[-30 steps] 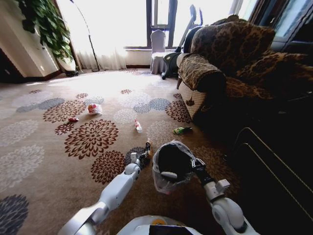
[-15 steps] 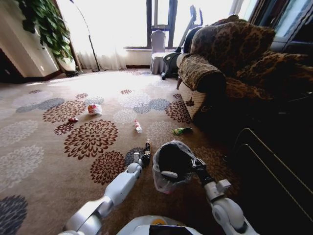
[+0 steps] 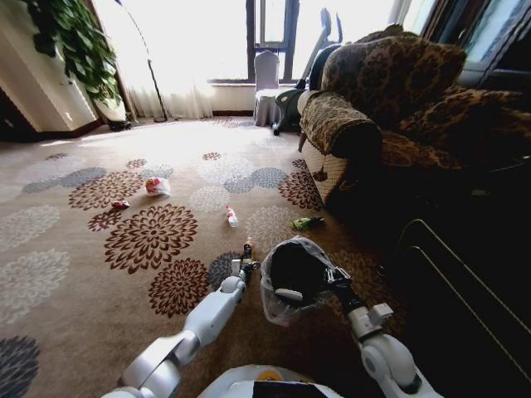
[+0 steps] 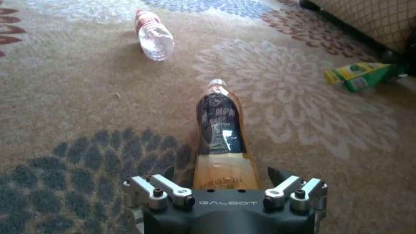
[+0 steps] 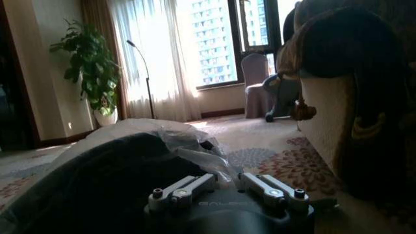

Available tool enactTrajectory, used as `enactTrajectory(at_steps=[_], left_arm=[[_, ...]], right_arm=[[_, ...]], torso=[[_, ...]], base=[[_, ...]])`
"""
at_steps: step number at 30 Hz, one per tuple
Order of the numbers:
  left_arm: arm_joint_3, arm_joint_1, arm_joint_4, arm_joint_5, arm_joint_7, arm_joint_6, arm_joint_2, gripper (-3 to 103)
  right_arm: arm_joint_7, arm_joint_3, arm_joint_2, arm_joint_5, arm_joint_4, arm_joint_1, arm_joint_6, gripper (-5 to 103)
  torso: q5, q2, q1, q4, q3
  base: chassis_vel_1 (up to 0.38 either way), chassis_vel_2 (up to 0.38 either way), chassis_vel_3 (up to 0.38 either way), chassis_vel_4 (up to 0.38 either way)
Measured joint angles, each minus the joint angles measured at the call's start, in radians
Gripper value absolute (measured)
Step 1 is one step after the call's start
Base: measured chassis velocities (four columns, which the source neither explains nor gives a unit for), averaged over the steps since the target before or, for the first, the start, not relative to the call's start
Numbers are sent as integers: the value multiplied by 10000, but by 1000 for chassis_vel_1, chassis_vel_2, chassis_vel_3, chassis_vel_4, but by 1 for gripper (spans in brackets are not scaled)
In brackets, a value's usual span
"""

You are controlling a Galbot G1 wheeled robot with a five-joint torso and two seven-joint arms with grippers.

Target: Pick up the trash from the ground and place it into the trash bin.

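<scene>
We see the left tool (image 4: pixel 224 181) spread open around the base of a small amber plastic bottle with a dark label (image 4: pixel 221 141) lying on the flowered carpet (image 3: pixel 75 274). Just beside that bottle, the right tool (image 3: pixel 330 280) is clamped on the rim of the round black bag-lined trash bin (image 3: pixel 290 278).

A bottle (image 4: pixel 219 141) lies on the carpet (image 3: pixel 75 274) just ahead of the left claw (image 4: pixel 224 183). A second bottle (image 3: pixel 231 216) lies farther ahead, a packet (image 3: pixel 307 222) to its right. The trash bin (image 3: pixel 292 278) sits right of the left claw.
</scene>
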Motion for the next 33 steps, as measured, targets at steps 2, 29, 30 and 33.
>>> enactTrajectory(at_steps=[2,29,30,33], left_arm=[[-47,-20,134,41,-1,0,-70,94],[-1695,3057,-6361,-3227,-255,375,2020,41],[-1879,3364,-6991,-3538,-283,388,2204,41],[-2349,4278,-8702,-4725,-424,456,2697,41]], right_arm=[[0,31,-16,1,5,-38,3,0],[-1,-203,-304,345,-566,1064,109,0],[-1,-239,-333,355,-658,1191,111,0],[-2,-378,-420,400,-998,1609,119,0]], torso=[[0,0,0,-1,0],[-3,1,0,-1,-1],[1,0,-1,0,-1],[-2,0,0,3,0]], base=[[0,0,0,0],[0,0,0,0],[0,0,0,0],[0,0,0,0]])
